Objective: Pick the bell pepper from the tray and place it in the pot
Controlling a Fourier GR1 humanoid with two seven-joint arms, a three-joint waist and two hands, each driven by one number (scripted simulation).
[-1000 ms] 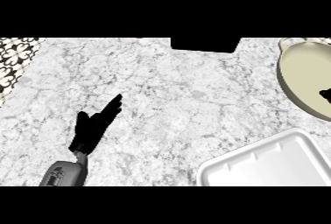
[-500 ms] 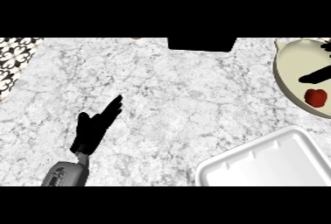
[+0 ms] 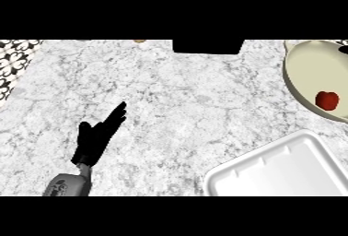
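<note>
A small red bell pepper (image 3: pixel 327 99) lies inside the cream pot (image 3: pixel 299 83) at the right edge of the head view. The white tray (image 3: pixel 272 168) sits at the lower right with nothing on the part that shows. My left hand (image 3: pixel 97 137) rests open on the marble counter at the lower left, fingers straight and pointing up and to the right, far from both pot and tray. My right hand shows only as a dark sliver at the top right.
A dark rectangular cutout (image 3: pixel 207 46) sits at the counter's far edge. A black-and-white patterned surface (image 3: pixel 14 57) borders the counter at the upper left. A small brown object (image 3: pixel 139 41) peeks in at the far edge.
The view has shifted so the pot shows further in from the right. The pepper still lies in the pot, and the dark hand beside it has nearly gone. The left hand has not moved.
</note>
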